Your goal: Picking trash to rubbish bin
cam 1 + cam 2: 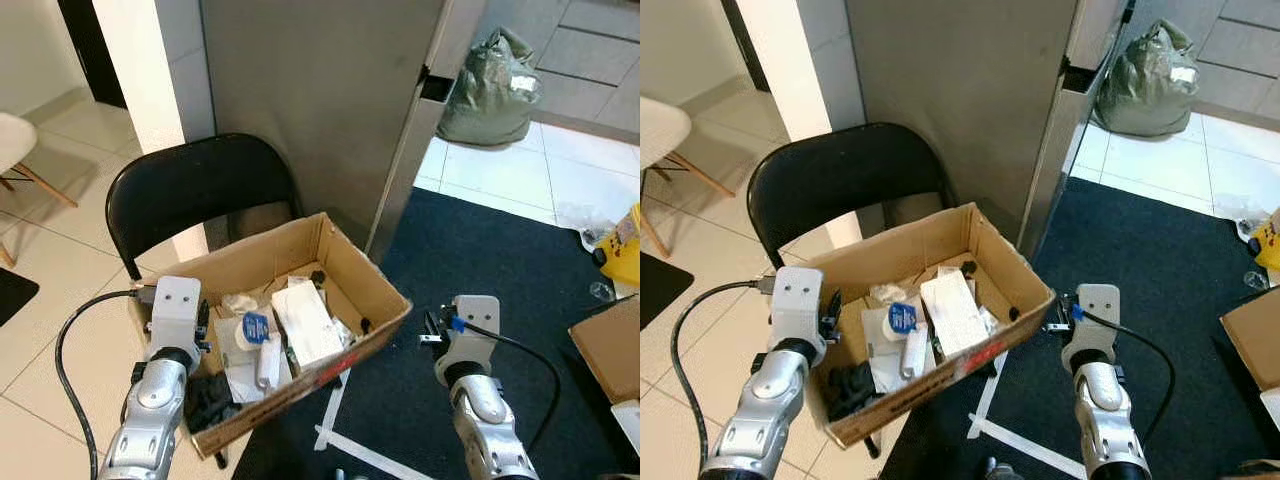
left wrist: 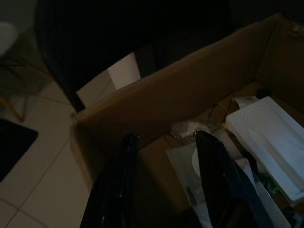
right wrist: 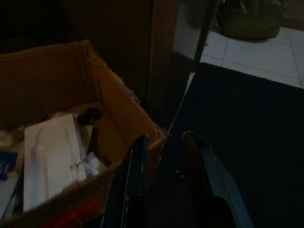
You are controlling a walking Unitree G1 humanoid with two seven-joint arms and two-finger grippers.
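While parted, left gripper (image 2: 164, 175) fingers overhang cardboard box (image 2: 190, 90) trash.

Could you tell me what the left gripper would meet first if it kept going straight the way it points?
Probably the box's far wall, next to the chair; the left gripper, fingers open, points towards that wall. Depth is hard to judge.

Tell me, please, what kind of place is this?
Probably a home, near a kitchen or hallway: tiled floor, a dark rug, a black chair, and a cardboard box of trash.
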